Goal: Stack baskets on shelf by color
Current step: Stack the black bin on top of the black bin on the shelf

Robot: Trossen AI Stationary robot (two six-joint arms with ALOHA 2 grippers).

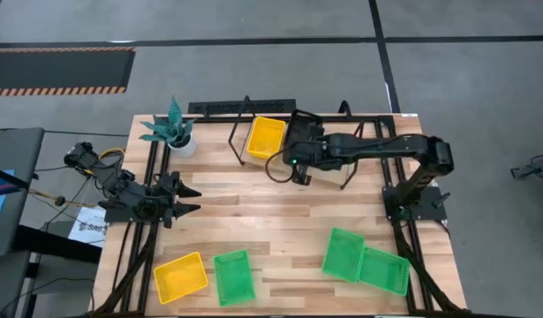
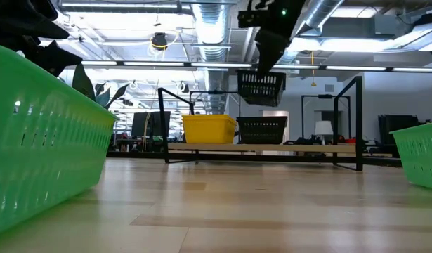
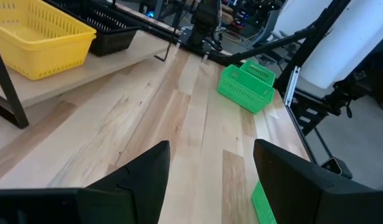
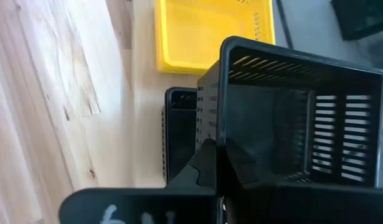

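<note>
Right jaws [image 4: 217, 163] on black basket [image 4: 297, 118], another black basket [image 2: 262, 130] visible below.

The shelf [image 1: 253, 162] is blocked at its middle by the right claw [image 1: 299, 157], closed on a raised black basket [image 2: 261, 87]. Open table [image 1: 253, 221] is left between the shelf and the front baskets.

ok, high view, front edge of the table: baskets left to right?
yellow basket → green basket → tilted green basket → last green basket, whose left edge the tilted one overlaps.
</note>
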